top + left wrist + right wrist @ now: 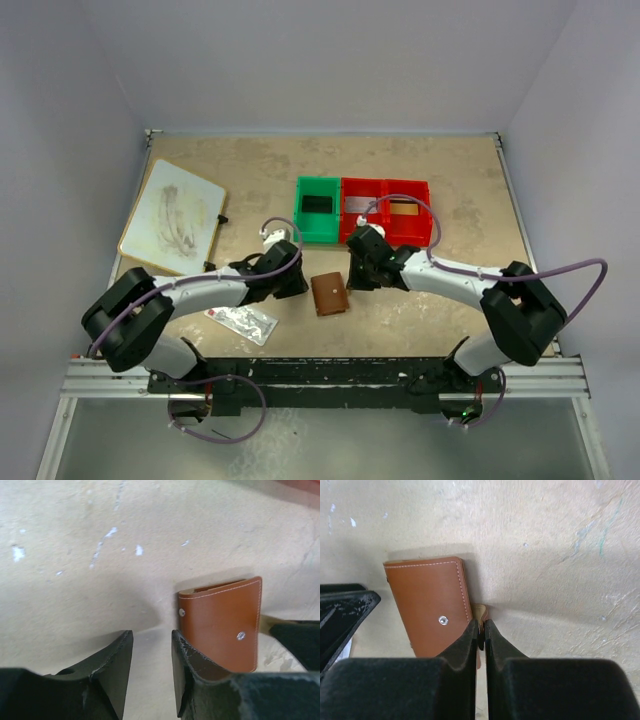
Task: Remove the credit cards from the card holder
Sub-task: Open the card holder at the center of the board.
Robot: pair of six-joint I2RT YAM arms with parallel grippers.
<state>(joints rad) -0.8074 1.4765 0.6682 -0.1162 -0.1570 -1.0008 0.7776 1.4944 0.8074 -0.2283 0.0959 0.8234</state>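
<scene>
At the table's centre the brown wallet (329,293) lies closed and flat. The right gripper (480,626) is clamped on its snap tab (479,611). The left gripper (152,642) stands parted just left of the wallet, holding nothing. Risk: with nothing pinning the wallet, a pull on the tab may drag it along rather than unsnap it.

The top camera looks steeply down from high on the near side of the wallet (329,294), far off. The left wrist camera sits low and close to the wallet (222,627), on its left; the right wrist camera is equally close to the wallet (427,605), on its right. All three views share the wallet.
</scene>
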